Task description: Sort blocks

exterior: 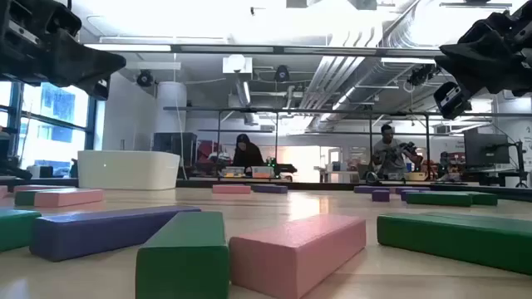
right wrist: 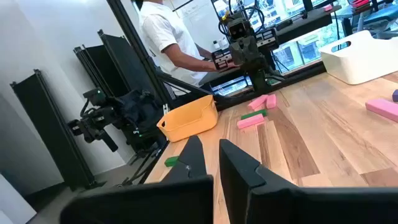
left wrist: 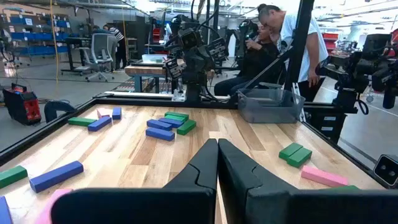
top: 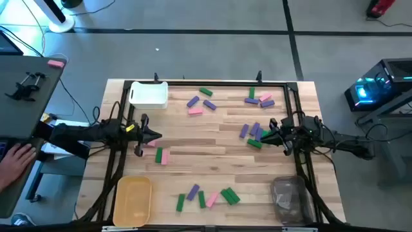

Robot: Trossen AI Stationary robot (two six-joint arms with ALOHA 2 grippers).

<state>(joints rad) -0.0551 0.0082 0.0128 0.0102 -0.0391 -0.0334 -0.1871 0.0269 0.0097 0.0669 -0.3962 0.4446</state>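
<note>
Blocks [top: 201, 197] scattered on table [top: 212, 138] — green, purple, pink. Left gripper [top: 154, 135] closed, empty; right gripper [top: 265, 135] closed, empty — both above table.

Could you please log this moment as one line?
left pincer: shut, empty, above table | right pincer: shut, empty | blocks: scattered, unsorted | bins: no blocks seen inside

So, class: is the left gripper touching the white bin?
Apart. The high view shows the left gripper partly over a pink block beside two others, with open table between it and the white bin at the far edge.
</note>
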